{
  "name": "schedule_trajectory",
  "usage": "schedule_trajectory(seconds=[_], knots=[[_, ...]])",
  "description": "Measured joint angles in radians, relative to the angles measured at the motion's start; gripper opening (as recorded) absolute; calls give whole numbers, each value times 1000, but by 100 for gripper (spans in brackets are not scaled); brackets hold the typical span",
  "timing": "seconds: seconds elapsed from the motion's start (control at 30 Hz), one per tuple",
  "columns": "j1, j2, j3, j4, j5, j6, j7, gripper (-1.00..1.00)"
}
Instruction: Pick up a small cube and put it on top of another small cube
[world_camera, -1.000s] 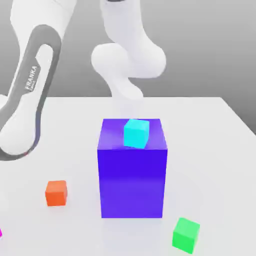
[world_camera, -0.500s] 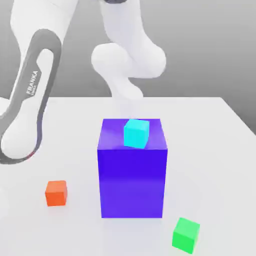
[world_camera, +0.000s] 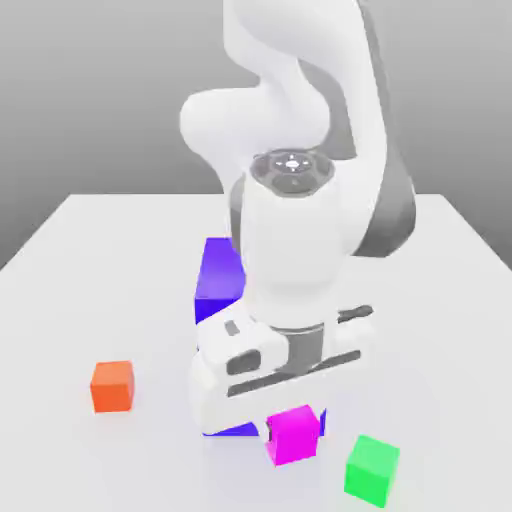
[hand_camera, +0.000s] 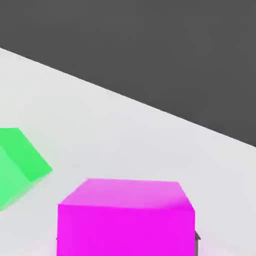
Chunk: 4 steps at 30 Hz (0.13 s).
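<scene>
The small magenta-pink cube (world_camera: 297, 440) sits directly under my hand, in front of the tall blue block (world_camera: 218, 270). My gripper (world_camera: 294, 426) is shut on it, with a dark finger (world_camera: 268, 431) showing at its side. Whether the cube rests on the table or hangs just above it, I cannot tell. In the hand view the same magenta cube (hand_camera: 125, 220) is close up, with the green cube (hand_camera: 15, 165) beside it. The green cube (world_camera: 372, 468) lies a little toward the exterior view's right of the magenta one. An orange cube (world_camera: 112, 386) lies at the exterior view's left.
The white table (world_camera: 440, 300) carries the tall blue block, which my arm (world_camera: 295, 250) largely hides. Open table surface lies to either side of the block.
My arm swung from the exterior view's left to the front of the blue block. The gripper closed on the magenta cube. The cyan cube on the block is now hidden behind the arm.
</scene>
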Motion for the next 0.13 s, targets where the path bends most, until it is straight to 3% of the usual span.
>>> schedule_trajectory(seconds=[0.03,0.13], knots=[[20,34,14,0,-11,37,1,100],[20,34,14,0,-11,36,1,100]])
